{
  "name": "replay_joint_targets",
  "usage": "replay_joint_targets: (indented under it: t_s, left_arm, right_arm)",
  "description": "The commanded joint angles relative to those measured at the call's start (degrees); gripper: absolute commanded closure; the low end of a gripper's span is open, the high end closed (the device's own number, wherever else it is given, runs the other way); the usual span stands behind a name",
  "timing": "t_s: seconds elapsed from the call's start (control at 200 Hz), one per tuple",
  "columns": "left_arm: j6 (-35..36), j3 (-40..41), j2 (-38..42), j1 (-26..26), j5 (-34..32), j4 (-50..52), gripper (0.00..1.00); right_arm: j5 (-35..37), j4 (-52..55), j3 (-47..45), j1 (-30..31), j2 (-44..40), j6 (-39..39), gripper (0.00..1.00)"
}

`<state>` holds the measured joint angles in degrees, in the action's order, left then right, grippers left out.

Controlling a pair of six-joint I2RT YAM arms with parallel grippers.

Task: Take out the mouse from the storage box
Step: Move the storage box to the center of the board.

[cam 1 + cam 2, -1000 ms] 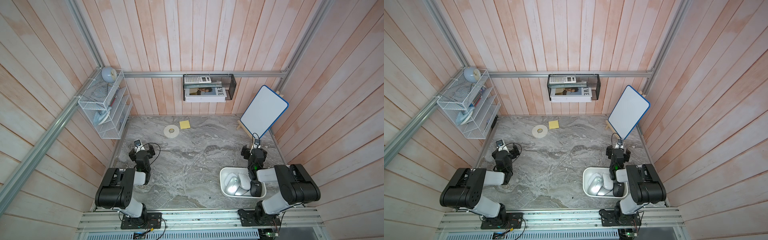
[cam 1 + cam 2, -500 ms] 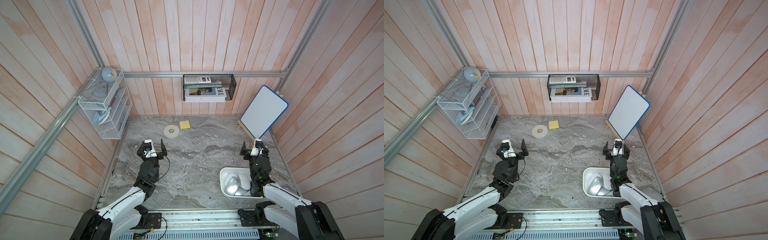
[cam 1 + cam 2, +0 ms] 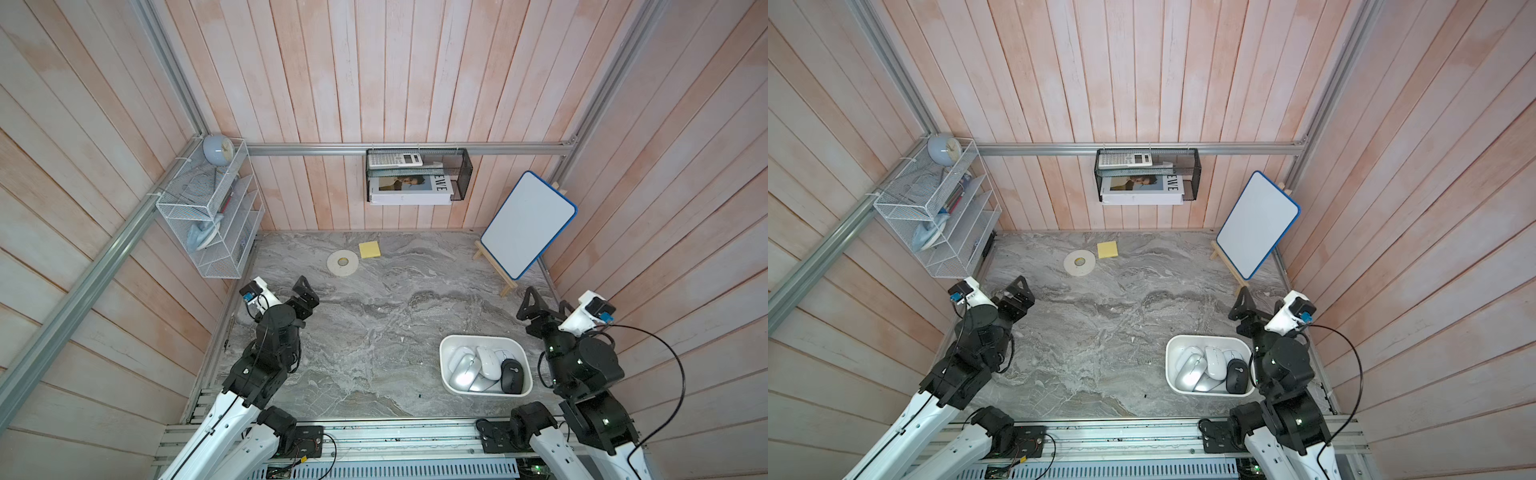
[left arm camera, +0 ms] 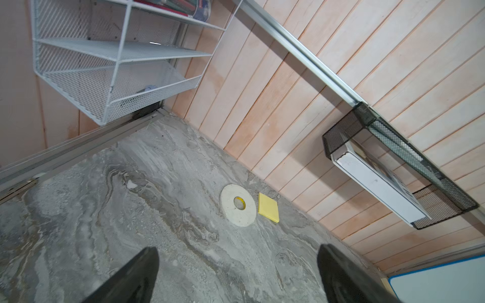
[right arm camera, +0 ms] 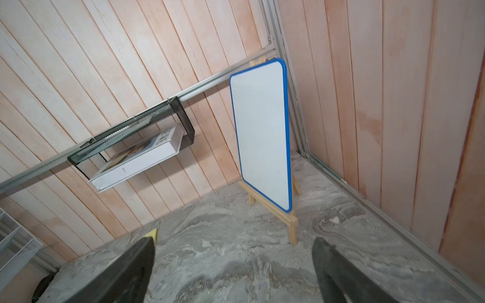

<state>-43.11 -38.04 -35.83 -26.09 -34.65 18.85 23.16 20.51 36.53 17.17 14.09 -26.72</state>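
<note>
Both claws stand wide and empty, ready to grasp: left claw [image 4: 236, 251], right claw [image 5: 233, 242]. The mice [image 3: 488, 362] lie piled in the storage box [image 3: 484, 393] on the worktop [image 3: 374, 332], near the right claw; assign it the reach.

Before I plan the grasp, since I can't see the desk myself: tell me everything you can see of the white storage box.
The storage box is a white, smooth plastic-looking tub, rounded-rectangular, with sloping walls and no lid. It sits upright on the grey marble table, near the front edge on the robot's right side. Inside lie several silver and white mice and one black mouse, packed together.
</note>
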Motion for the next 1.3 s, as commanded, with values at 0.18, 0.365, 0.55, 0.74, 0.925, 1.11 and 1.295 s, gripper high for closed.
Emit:
replay_joint_targets:
  t_s: [0.18, 0.365, 0.55, 0.74, 0.925, 1.11, 1.295]
  left_arm:
    - [-2.91, -1.31, -11.43, -1.51, 20.91, 5.03, 0.00]
    - [1.79, -11.98, -31.01, -15.26, 26.63, 7.52, 0.00]
    - [7.70, -26.35, -48.97, -27.20, 26.40, 15.88, 0.00]
    - [10.29, -36.19, -61.75, -34.31, 27.31, 18.86, 0.00]
    - [12.40, -46.32, -72.12, -37.77, 25.71, 24.17, 0.00]
    - [12.20, -53.05, -78.78, -38.51, 23.08, 27.36, 0.00]
    - [11.75, -58.67, -83.63, -38.45, 17.51, 31.51, 0.00]
  right_arm:
    - [-1.54, 24.03, 4.26, -0.12, -1.94, -8.83, 0.03]
    - [-3.43, 28.11, 5.25, -0.03, 1.68, -9.84, 0.03]
    - [-3.69, 27.74, 3.96, -0.04, 1.20, -10.72, 0.02]
    - [-5.27, 26.86, 2.93, -0.03, 1.03, -10.47, 0.03]
    - [-5.56, 26.25, 2.79, -0.03, 0.85, -9.84, 0.03]
    - [-5.96, 26.08, 2.62, -0.01, 0.42, -9.75, 0.02]
    - [-6.07, 25.89, 2.50, -0.03, 0.27, -9.75, 0.02]
